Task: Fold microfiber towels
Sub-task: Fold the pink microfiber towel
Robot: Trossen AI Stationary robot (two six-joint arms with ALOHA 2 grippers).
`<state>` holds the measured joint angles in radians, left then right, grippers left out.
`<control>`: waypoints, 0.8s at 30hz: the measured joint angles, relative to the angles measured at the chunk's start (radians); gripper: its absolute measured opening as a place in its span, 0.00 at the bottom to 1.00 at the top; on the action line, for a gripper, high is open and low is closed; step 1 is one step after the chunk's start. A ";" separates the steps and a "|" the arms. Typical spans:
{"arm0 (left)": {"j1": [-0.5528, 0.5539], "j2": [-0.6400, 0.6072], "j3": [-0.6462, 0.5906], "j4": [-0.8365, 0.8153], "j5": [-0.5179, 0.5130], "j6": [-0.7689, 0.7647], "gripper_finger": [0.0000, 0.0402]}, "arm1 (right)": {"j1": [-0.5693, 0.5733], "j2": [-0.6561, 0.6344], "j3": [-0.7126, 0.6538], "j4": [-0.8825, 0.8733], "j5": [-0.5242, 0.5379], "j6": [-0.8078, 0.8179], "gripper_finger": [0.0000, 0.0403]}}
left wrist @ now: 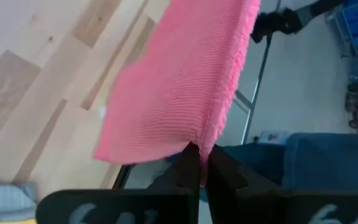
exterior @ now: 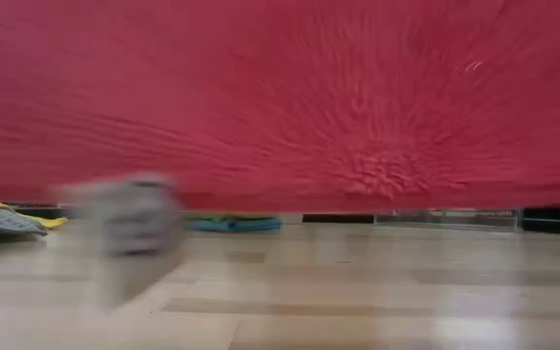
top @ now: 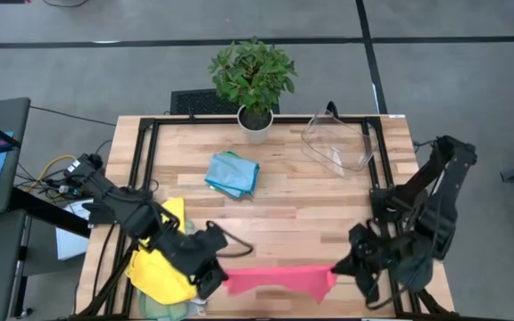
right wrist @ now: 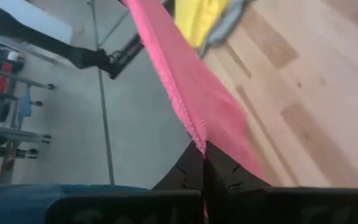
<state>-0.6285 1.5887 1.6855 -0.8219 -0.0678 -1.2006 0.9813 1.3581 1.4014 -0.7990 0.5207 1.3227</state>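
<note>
Pink towel: ribbed microfiber cloth, matt, fuzzy looped edge. Left claw and right claw: dark matt plastic fingers, pinched on that cloth. Tabletop: light wood planks, smooth, slight satin sheen in the low view. Bin: clear glossy plastic. Blue towel and yellow towel: soft matt cloth. Plant pot: white, smooth.

even, bright overhead light fills the scene, shadows soft on the table. in the low view the pink towel looms out of focus, a grey motion-blurred smear below it at left.
</note>
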 joint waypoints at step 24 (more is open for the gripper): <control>0.068 0.001 -0.276 -0.261 -0.051 0.195 0.00 | -0.345 0.280 -0.001 -0.147 -0.205 -0.275 0.04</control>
<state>-0.5601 1.5894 1.4097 -1.0828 -0.1188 -1.0052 0.6360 1.6376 1.4007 -0.9458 0.3153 1.0475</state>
